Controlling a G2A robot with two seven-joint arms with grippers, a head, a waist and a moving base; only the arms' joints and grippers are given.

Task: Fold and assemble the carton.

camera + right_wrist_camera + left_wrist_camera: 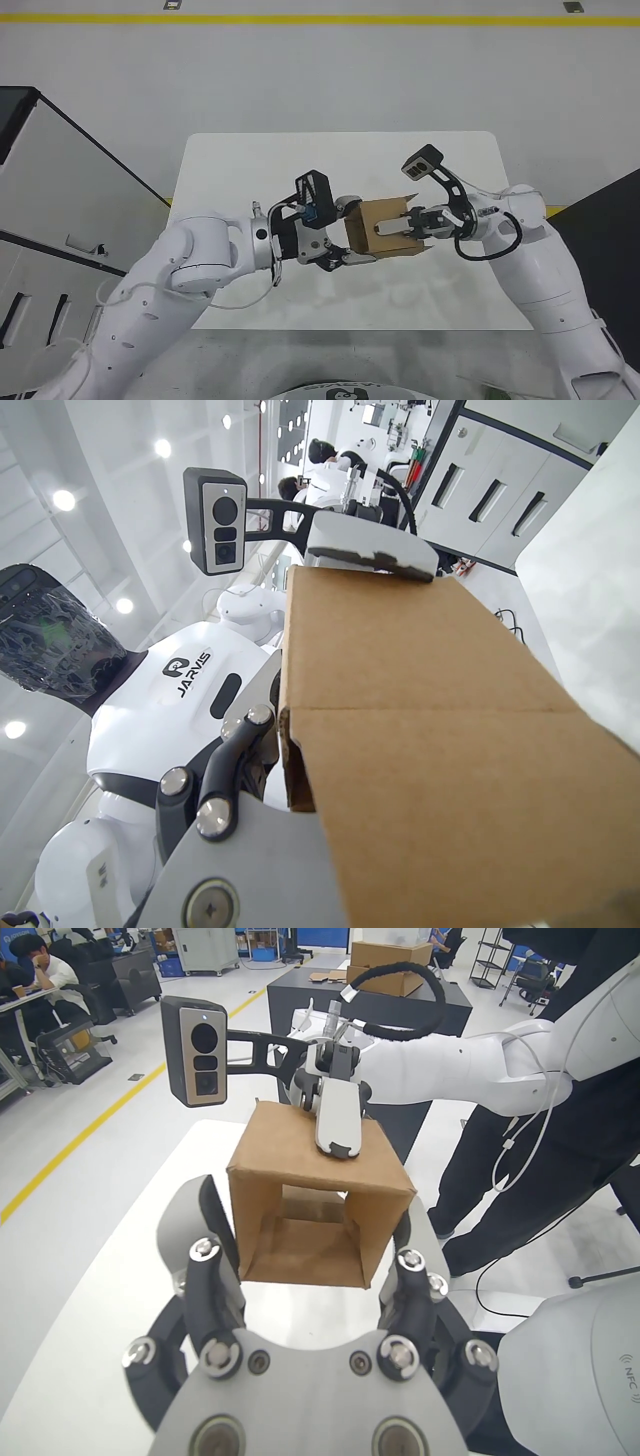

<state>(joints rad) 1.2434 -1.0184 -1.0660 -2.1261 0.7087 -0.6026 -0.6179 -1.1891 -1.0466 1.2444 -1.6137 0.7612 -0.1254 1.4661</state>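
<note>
**Top view check-in: carton (385,228) is squared up, ends not closed yet**

So the carton is up in the air over the white counter (250,170), held between both hands and not resting on anything as far as I can see. The left hand (350,232) is clamped on the near end, with its fingers (216,1223) pressed against the two outer side walls. The right hand (425,222) has the far end. One finger (340,1128) lies flat on the top panel and the other is hidden, so my guess is it's pinching that panel from inside, clamped rather than apart.

Progress-wise I'd call it about halfway.

Done: the carton is opened into a proper four-walled tube. You can look right down the inside of it in the left wrist view.

Left to do: the near end is wide open, with no flap folded across it. At the far end, small flaps (411,198) stick out beside the right hand, and one looks tucked partway in. So closing up both ends is what remains, I reckon. Can't tell whether the side seam is locked.
</note>
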